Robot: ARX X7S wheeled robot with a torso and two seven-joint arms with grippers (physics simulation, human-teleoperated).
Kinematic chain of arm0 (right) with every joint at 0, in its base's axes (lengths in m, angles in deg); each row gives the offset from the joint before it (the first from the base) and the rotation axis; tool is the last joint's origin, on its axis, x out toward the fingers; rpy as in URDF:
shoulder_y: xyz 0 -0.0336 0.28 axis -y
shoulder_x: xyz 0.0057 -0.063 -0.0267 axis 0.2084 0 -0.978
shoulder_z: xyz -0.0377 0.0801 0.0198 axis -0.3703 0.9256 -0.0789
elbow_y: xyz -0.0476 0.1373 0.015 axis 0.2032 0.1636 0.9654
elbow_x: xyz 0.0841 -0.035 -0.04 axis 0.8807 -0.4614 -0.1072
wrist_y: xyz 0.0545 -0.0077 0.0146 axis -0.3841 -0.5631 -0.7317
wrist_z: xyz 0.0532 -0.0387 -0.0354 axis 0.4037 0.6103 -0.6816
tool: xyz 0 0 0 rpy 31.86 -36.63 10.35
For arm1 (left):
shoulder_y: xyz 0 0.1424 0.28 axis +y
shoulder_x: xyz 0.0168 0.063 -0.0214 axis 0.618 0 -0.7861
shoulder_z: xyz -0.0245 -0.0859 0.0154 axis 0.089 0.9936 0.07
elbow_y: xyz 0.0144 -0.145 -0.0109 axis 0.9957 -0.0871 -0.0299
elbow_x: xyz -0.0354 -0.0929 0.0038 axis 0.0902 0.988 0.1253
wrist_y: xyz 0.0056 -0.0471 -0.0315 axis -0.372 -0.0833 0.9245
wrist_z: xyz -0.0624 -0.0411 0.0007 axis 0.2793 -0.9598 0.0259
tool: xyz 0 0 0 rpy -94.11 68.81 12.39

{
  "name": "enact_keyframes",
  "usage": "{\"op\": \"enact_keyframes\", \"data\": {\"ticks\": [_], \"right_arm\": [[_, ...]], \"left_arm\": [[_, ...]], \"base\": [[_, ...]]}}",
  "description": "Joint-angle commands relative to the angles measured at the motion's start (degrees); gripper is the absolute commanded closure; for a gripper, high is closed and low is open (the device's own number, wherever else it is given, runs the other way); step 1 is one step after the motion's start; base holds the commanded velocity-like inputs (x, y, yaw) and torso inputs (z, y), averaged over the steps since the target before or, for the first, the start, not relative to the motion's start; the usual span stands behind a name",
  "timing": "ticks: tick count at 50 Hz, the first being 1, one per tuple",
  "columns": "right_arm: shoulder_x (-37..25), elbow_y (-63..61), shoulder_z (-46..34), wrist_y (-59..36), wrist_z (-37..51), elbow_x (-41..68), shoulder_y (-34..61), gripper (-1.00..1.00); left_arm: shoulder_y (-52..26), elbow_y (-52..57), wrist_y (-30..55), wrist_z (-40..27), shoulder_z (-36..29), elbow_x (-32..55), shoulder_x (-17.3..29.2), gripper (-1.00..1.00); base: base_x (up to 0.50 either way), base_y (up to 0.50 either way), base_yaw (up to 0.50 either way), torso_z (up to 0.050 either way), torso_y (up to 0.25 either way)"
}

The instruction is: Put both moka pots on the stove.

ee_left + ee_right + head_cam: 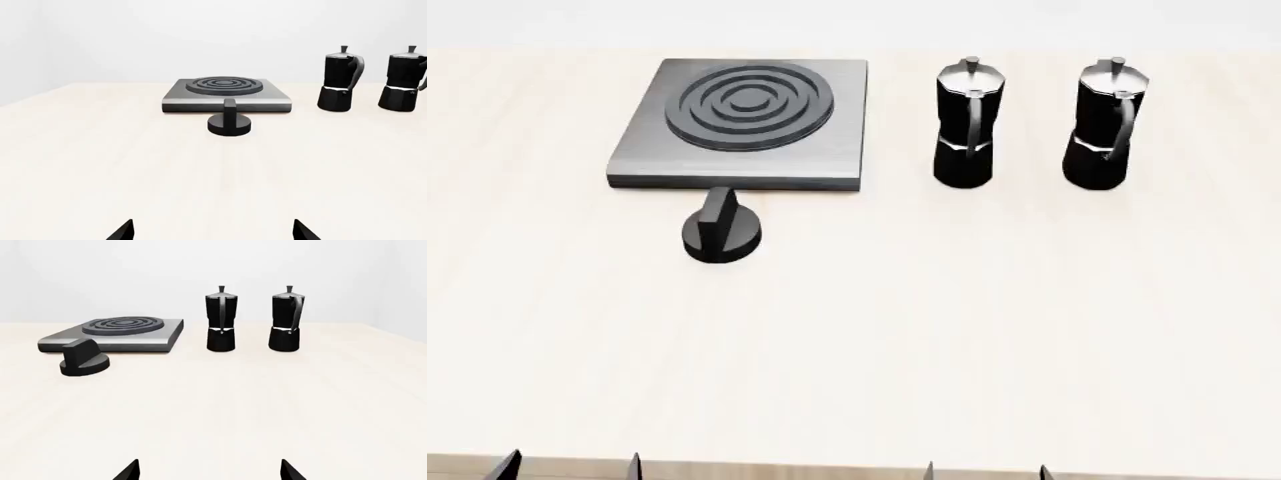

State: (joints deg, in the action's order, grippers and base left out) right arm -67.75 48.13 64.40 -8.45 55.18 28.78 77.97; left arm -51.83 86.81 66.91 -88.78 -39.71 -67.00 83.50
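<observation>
Two black moka pots stand upright side by side on the pale table at the back right, the nearer-to-stove pot (pixel 968 125) and the outer pot (pixel 1109 125). They also show in the left wrist view (pixel 340 80) (pixel 404 80) and the right wrist view (pixel 221 320) (pixel 287 320). The grey stove (pixel 745 125) with dark rings lies to their left, bare on top; it also shows in the wrist views (pixel 227 94) (pixel 117 334). My left gripper (pixel 571 466) and right gripper (pixel 985 470) sit at the table's near edge, both open and empty, far from the pots.
A round black knob (pixel 722 234) stands on the table just in front of the stove, also in the wrist views (pixel 229 122) (pixel 83 361). The pale table (pixel 961 330) stretches between the grippers and the objects.
</observation>
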Motion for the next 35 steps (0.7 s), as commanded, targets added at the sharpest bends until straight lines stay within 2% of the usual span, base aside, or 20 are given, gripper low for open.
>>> {"op": "enact_keyframes", "data": {"ticks": [1, 15, 23, 35], "right_arm": [[-0.67, 0.17, -0.86, 0.08, 0.86, 0.68, 0.10, -1.00], [-3.33, -2.61, -4.16, 1.58, 4.95, 0.07, -0.64, -1.00], [-4.72, -22.89, -4.87, -6.37, 5.36, 1.46, -5.07, -1.00], [-6.42, -39.96, -5.36, -11.55, 6.67, 2.16, -8.33, -1.00]], "left_arm": [[-0.12, -0.38, -0.27, -0.78, -0.79, 0.70, 0.70, -1.00], [1.29, 6.21, 3.51, -2.80, -3.45, 3.48, 3.22, -1.00], [4.08, 21.50, 9.77, -4.08, -4.08, 4.42, 4.66, -1.00], [7.10, 38.93, 14.64, -6.57, -4.53, 4.48, 6.18, -1.00]], "base": [[0.00, 0.00, 0.00, 0.000, 0.000], [0.00, 0.00, 0.00, 0.000, 0.000], [0.00, 0.00, 0.00, 0.000, 0.000], [0.00, 0.00, 0.00, 0.000, 0.000]]}}
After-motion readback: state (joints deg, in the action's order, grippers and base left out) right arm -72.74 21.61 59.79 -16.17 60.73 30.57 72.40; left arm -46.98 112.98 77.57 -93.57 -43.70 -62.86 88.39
